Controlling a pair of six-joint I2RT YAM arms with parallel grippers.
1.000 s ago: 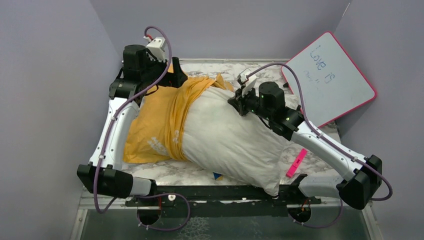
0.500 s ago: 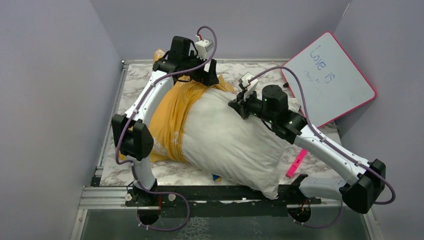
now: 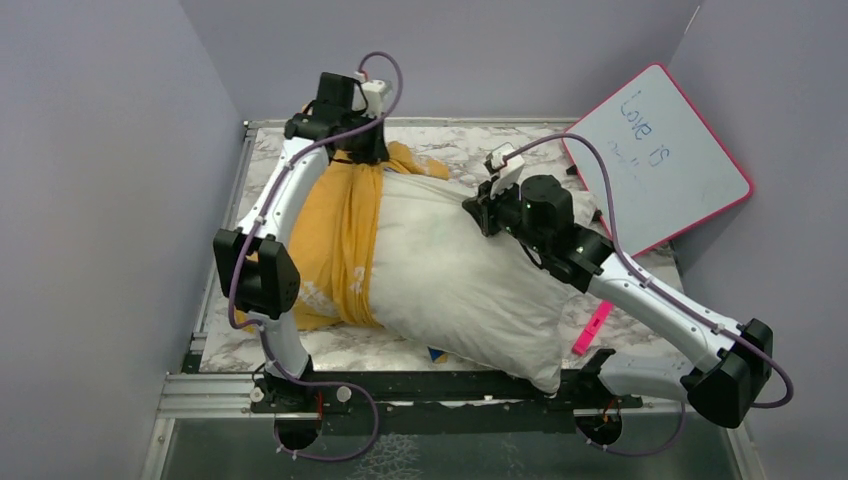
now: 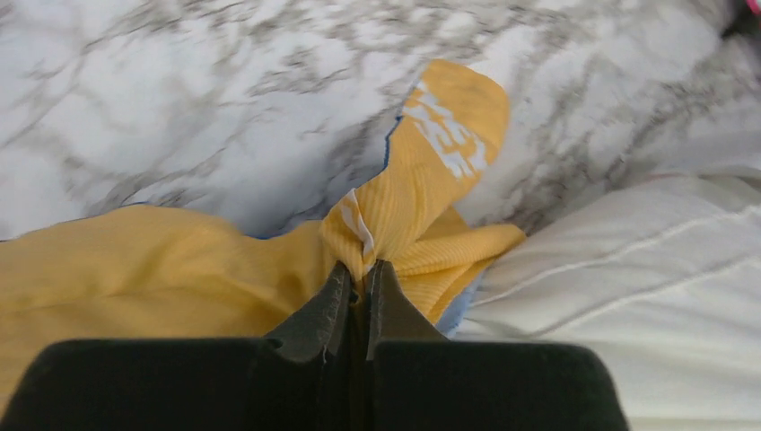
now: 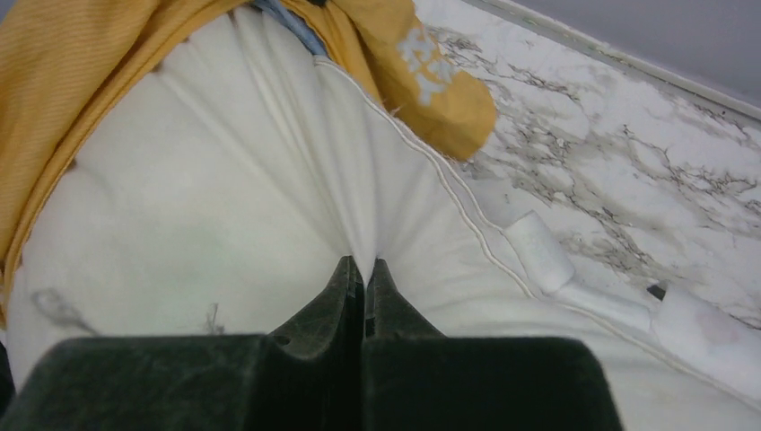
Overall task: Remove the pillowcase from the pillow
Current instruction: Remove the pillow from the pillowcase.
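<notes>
The plump white pillow [image 3: 465, 285] lies slantwise across the marble table. Its left end sits inside the orange-yellow pillowcase [image 3: 335, 235], which is bunched into a band with white lettering showing. At the far end of that band, my left gripper [image 3: 365, 160] is shut on a pinched fold of the pillowcase [image 4: 422, 171], seen close in the left wrist view with the jaws [image 4: 359, 274] closed on yellow ribbed cloth. My right gripper [image 3: 478, 212] is shut on a pleat of the pillow [image 5: 269, 180], its fingertips [image 5: 362, 268] pinching white fabric near the seam.
A pink-edged whiteboard [image 3: 655, 155] leans at the back right. A pink marker [image 3: 592, 326] lies on the table [image 3: 470, 140] right of the pillow. Grey walls close in on the left, back and right. A small blue-and-yellow bit [image 3: 436, 352] peeks out under the pillow's near edge.
My left arm came down to the far end of the pillowcase, then its open gripper closed on the fabric. The right gripper stayed pinched on the pillow.
</notes>
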